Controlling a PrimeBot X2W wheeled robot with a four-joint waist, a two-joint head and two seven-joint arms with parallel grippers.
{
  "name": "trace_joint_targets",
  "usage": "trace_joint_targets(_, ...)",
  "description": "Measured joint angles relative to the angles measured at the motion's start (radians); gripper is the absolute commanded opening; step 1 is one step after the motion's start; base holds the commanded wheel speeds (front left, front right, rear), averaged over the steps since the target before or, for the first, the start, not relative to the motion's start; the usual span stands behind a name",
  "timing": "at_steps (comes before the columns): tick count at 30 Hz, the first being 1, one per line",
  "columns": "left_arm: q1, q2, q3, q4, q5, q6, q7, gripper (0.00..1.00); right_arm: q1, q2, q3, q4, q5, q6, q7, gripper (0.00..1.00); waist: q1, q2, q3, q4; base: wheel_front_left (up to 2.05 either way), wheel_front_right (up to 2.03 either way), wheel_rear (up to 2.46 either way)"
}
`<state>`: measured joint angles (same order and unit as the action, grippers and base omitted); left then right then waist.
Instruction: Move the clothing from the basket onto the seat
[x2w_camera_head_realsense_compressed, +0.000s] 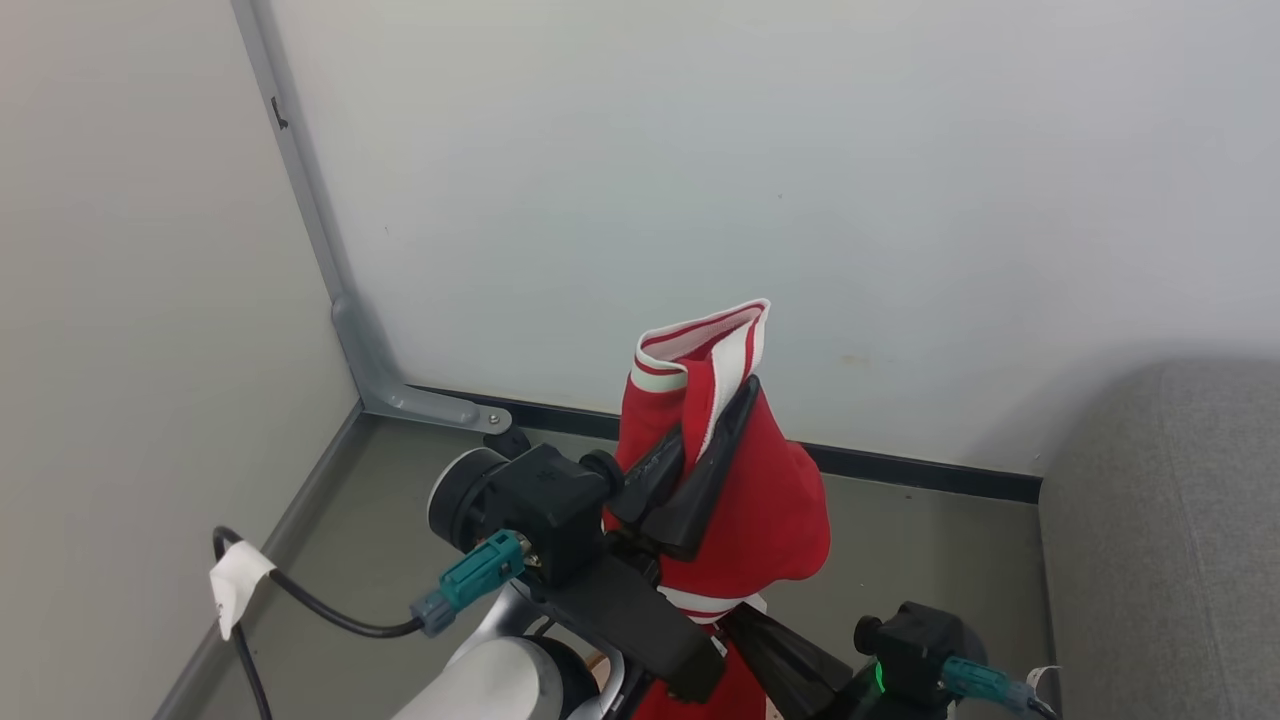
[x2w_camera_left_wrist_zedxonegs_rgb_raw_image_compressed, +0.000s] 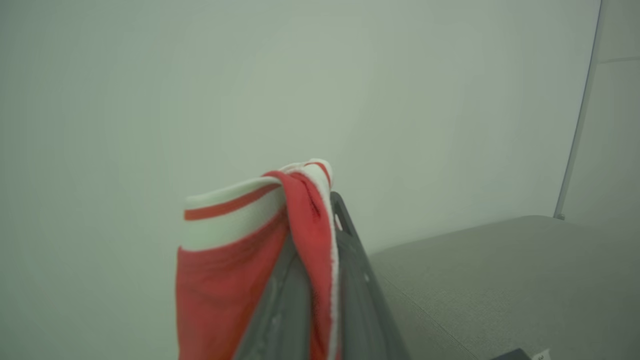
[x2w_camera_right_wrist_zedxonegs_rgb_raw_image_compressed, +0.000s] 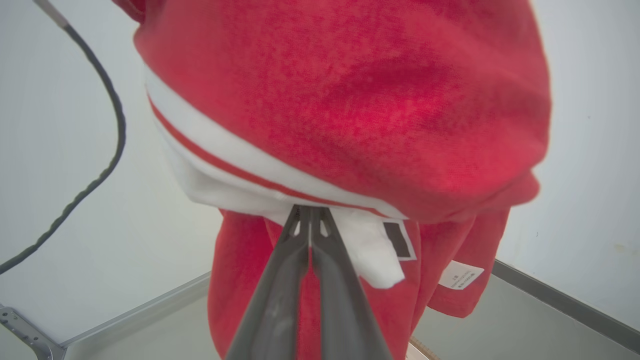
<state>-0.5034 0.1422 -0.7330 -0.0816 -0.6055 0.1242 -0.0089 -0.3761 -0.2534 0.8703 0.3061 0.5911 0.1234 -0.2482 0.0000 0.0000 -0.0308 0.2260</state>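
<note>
A pale wall stands behind, meeting a side wall at a grey corner post toward 10 o'clock. The grey-green seat sits at 4 o'clock in the head view, with bare grey floor between it and the arms. The red clothing hangs in the air at centre, well apart from the seat, held in two places. The left gripper has its fingers closed on the white-banded cuff at the bundle's 12 o'clock. The right gripper pinches the lower white band at 6 o'clock, fingers pressed together. A black cable loops at 8 o'clock.

Both holds look to be on thin edges, so either could slip and drop the loose folds onto the floor short of the seat. The arms are close together, and a swing toward 4 o'clock risks them knocking or tugging the fabric apart. Open room lies to the right; the wall behind looks close.
</note>
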Motion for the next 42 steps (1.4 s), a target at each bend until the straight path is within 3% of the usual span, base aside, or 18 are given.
trace_joint_targets(5,0.016,0.001,0.022,-0.001,0.009,0.0,0.007,0.0,0.046,-0.017,-0.016,-0.031,0.016,0.0,-0.001,0.0,0.0,0.0,-0.004,-0.006,0.0,0.0,0.0)
trace_joint_targets(6,0.024,0.002,0.024,-0.001,0.01,0.0,0.007,0.0,0.06,-0.022,-0.021,-0.039,0.02,0.0,-0.001,0.31,0.0,0.0,-0.004,-0.007,0.0,0.0,0.0)
trace_joint_targets(7,0.029,0.003,0.027,-0.001,0.01,0.0,0.007,0.0,0.074,-0.027,-0.03,-0.046,0.025,0.0,-0.001,0.42,0.0,0.0,-0.005,-0.009,0.0,0.0,0.0)
trace_joint_targets(8,0.035,0.004,0.033,-0.002,0.01,0.0,0.007,0.0,0.086,-0.032,-0.04,-0.056,0.027,0.0,-0.001,1.0,0.0,0.0,-0.006,-0.01,0.0,0.0,0.0)
trace_joint_targets(17,0.068,0.014,0.073,-0.02,0.026,0.0,0.016,0.0,0.177,-0.074,-0.132,-0.15,0.036,-0.011,-0.001,1.0,0.0,0.0,-0.01,-0.029,0.0,0.0,0.0)
trace_joint_targets(36,0.124,0.016,0.111,-0.049,0.059,0.0,0.039,0.0,0.347,-0.161,-0.414,-0.253,0.043,-0.153,-0.001,1.0,0.0,0.0,-0.023,-0.084,0.0,0.0,0.0)
trace_joint_targets(42,0.161,0.018,0.125,-0.053,0.062,0.0,0.044,0.0,0.386,-0.167,-0.472,-0.269,0.042,-0.181,-0.001,1.0,0.0,0.0,-0.027,-0.099,0.0,0.0,0.0)
